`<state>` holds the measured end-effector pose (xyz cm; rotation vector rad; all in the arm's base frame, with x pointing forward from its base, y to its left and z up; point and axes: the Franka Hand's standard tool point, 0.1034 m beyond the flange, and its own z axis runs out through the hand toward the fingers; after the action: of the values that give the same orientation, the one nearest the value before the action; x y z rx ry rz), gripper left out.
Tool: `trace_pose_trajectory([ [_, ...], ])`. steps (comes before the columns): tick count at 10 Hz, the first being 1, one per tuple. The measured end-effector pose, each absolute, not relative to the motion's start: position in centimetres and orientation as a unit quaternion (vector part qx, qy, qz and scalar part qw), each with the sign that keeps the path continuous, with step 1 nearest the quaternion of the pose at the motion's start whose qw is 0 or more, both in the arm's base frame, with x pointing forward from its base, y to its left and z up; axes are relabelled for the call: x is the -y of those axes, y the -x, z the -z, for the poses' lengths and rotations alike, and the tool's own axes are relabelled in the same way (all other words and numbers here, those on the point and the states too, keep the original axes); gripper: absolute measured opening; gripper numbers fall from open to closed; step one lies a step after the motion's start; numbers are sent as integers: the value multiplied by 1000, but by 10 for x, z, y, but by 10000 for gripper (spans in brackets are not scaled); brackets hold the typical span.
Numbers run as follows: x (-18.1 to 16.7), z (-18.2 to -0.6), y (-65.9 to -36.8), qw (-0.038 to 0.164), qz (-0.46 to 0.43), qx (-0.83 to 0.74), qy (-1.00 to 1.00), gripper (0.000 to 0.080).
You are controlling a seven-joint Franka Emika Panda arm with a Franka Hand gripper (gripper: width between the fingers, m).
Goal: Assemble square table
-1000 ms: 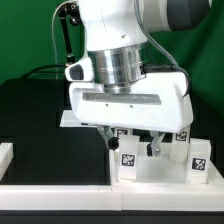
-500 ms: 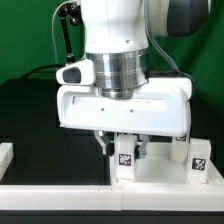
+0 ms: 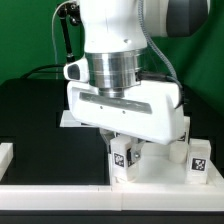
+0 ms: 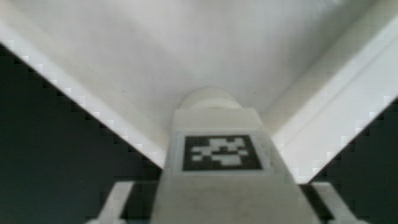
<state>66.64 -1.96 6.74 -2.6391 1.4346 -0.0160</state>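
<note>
While the arm's big white wrist housing fills the middle of the exterior view, only a few things show around it, taken here from that view's left to its right. A white border bar [image 3: 6, 152] lies at the far left edge of the black counter [image 3: 40, 120]. Next comes the white tabletop slab [image 3: 150, 172], low in the picture and partly hidden by the arm. Over it hangs the pincer [image 3: 128, 153], its dark fingers [image 3: 110, 147] flanking a tag-marked leg block [image 3: 124, 157] that stands upright, or nearly so, on the slab. At the far right a second leg block [image 3: 199, 160] stands well apart from the first.

The wrist view shows the held leg [image 4: 221, 150] close up, its black marker facing the camera and its rounded end pointing toward the pale slab [image 4: 214, 50] beyond. The fingers appear closed onto this leg, though the contact itself is partly hidden, so that is a judgement.

The step in hand looks like seating or screwing this leg into a corner socket. Doing it well calls for keeping the leg's axis square to the slab, turning about that axis without sideways push, and holding a firm grip so the block does not slip.

The arm points straight down, with the wrist housing rolled so its right end sits lower in the exterior view.
</note>
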Motion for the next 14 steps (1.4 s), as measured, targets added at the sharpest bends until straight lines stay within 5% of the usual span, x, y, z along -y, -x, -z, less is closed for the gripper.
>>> trace_pose_trajectory([
  [5, 17, -66, -665, 133, -48, -786, 602, 287],
  [7, 17, -65, -665, 131, -50, -796, 589, 287],
  [10, 9, -68, -666, 127, -25, -619, 774, 616],
  [14, 9, -68, -665, 125, -13, -487, 864, 648],
])
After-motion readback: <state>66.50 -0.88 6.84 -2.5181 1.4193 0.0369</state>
